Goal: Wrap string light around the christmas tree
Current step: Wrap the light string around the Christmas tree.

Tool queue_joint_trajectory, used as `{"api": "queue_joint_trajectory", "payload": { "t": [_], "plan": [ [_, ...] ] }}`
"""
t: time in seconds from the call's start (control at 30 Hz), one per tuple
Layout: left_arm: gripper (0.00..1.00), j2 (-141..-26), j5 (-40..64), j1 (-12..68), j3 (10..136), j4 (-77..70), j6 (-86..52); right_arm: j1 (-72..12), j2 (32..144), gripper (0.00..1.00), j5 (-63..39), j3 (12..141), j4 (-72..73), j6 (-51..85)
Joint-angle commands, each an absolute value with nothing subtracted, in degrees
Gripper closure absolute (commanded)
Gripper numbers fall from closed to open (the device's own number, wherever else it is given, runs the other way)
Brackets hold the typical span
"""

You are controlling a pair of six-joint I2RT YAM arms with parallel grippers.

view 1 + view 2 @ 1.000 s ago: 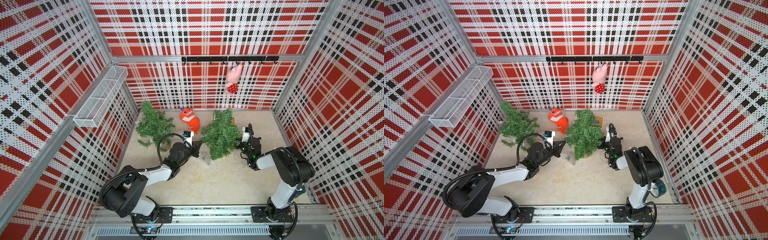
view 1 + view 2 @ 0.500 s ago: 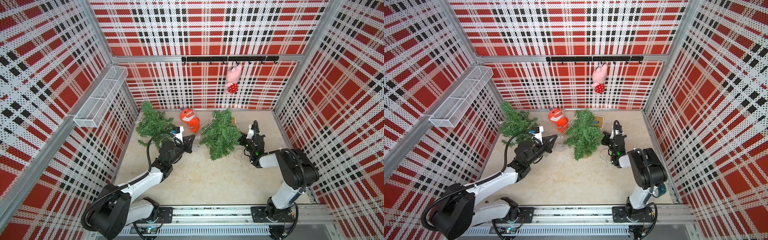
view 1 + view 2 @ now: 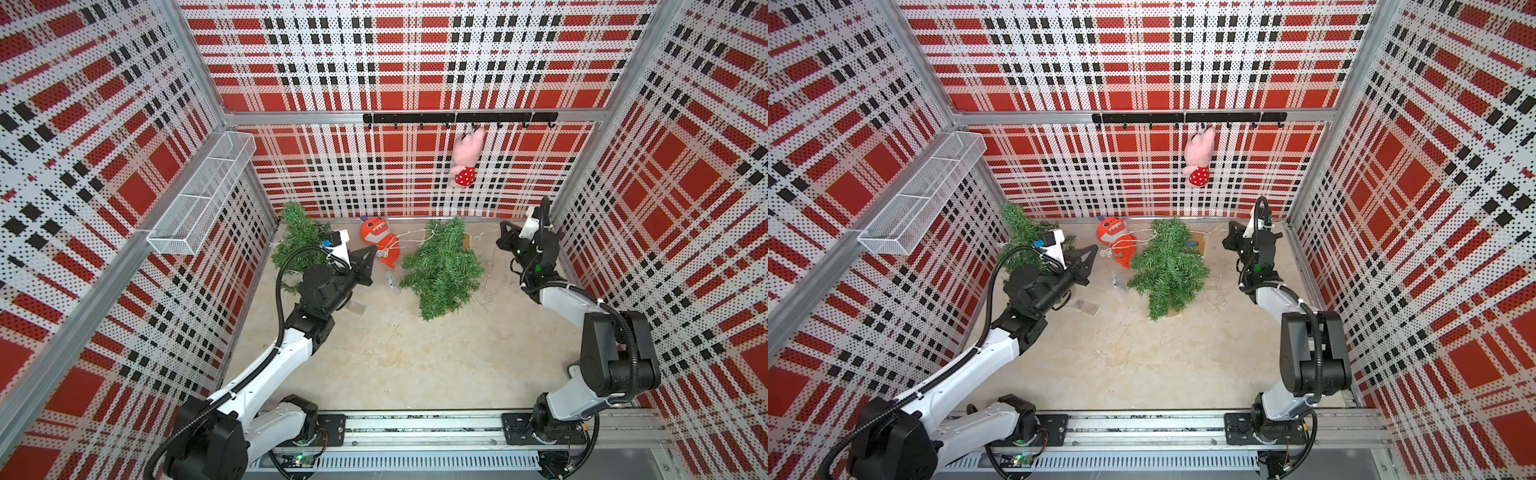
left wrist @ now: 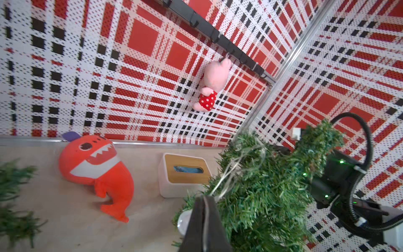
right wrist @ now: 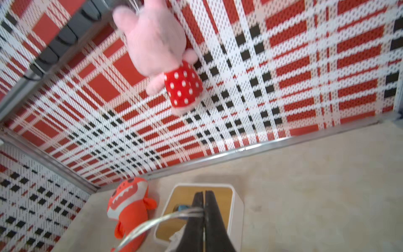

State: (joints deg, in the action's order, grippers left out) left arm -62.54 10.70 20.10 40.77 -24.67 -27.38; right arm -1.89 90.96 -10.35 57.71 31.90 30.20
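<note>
**The string light (image 5: 150,221) is held at both ends, and it runs over the upper branches of the Christmas tree (image 3: 440,266).**

It looks like a very thin, light and limp wire with small bulbs. It probably slips and catches easily in the needles, so it is better to pinch the bare wire between bulbs. A loose part lies on the worktop (image 3: 395,353) beside the tree. The left claw (image 4: 205,199) is closed on the wire, with its arm stretched far forward. The right claw (image 5: 204,196) is also closed on it, raised at the other side of the tree, with its arm reaching forward.
</note>
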Motion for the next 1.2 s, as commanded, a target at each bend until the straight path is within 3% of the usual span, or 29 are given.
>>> {"api": "queue_joint_trajectory", "payload": {
  "t": [0.0,0.5,0.87,1.17],
  "plan": [
    [1.00,-60.83,11.86,17.10,43.52,-22.43,-30.08,-1.32,90.32,1.00,-12.46,64.74,24.20,28.14],
    [1.00,-66.28,13.25,16.64,51.32,-16.79,-27.64,9.55,91.47,1.00,-7.22,81.60,4.25,29.18],
    [1.00,-75.65,13.46,25.86,52.97,-18.04,-25.88,12.96,85.41,1.00,-7.51,72.99,3.64,28.42],
    [1.00,-80.86,13.62,31.05,46.76,-21.35,-27.42,12.09,75.89,1.00,-8.90,60.80,1.26,28.03]
  ]
}}
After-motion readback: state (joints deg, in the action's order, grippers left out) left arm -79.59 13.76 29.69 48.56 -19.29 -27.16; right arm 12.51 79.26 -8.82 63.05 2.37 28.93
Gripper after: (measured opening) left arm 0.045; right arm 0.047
